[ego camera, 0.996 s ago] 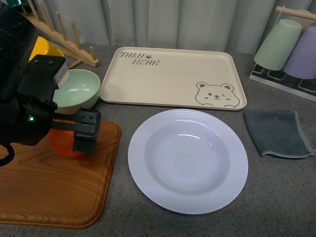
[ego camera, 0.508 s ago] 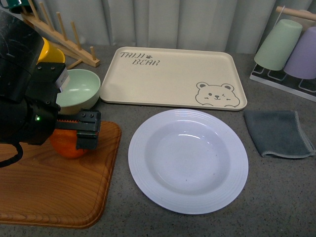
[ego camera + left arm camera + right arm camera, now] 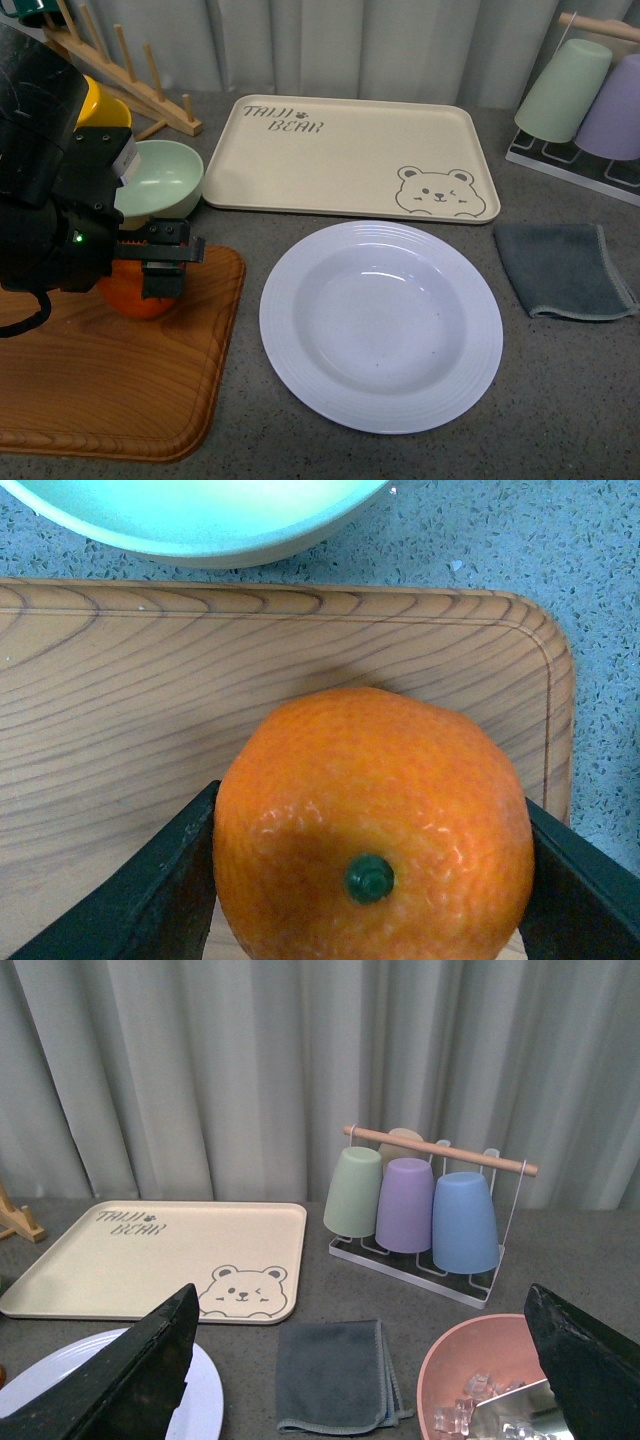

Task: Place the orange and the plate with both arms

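Left wrist view shows the left gripper (image 3: 368, 900) pinching the orange (image 3: 372, 810) between its black fingers over the wooden board (image 3: 120, 680), beside the pale green bowl. The right gripper (image 3: 365, 1375) hangs spread wide. Behind the plate, the beige tray (image 3: 340, 165) reads "TAIJI BEAR".

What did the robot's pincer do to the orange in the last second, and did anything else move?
The left pincer closed on the orange: its finger nearer the plate slid inward, and both sides of the fruit are now touched. The orange still sits on the wooden board. The plate, the bear tray and the grey cloth stayed put.
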Robot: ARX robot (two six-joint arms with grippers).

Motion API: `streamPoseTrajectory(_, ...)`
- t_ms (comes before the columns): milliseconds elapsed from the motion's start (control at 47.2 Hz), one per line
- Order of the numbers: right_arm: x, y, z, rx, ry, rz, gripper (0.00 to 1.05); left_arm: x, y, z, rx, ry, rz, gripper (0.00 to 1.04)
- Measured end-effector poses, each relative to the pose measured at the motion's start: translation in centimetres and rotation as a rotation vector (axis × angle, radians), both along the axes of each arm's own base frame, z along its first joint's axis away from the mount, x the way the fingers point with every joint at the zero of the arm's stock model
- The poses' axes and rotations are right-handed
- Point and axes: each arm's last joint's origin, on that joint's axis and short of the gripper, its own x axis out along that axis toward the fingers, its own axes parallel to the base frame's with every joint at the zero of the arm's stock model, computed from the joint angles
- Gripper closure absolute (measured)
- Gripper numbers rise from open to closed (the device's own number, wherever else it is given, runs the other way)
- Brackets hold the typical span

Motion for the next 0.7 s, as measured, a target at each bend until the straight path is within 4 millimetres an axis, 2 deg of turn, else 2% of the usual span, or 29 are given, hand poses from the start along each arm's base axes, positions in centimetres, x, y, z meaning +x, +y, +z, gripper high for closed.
streamPoseTrajectory(275, 0.0, 0.0, 0.0, 0.000, 0.000, 0.000, 0.09, 0.0, 0.1, 0.4, -0.009, 0.000, 0.012, 0.34)
streamPoseTrajectory(466, 0.0, 0.0, 0.0, 0.000, 0.000, 0.000, 0.09, 0.1, -1.1, 3.0, -0.034, -0.065, 0.017, 0.34)
streamPoseTrajectory(572, 0.0, 0.0, 0.0, 0.000, 0.000, 0.000, 0.09, 0.4, -3.0, 4.6, -0.074, -0.107, 0.000, 0.34)
streamPoseTrajectory(699, 0.0, 0.0, 0.0, 0.000, 0.000, 0.000, 0.09, 0.0, -7.4, 5.9, -0.144, -0.123, -0.049, 0.34)
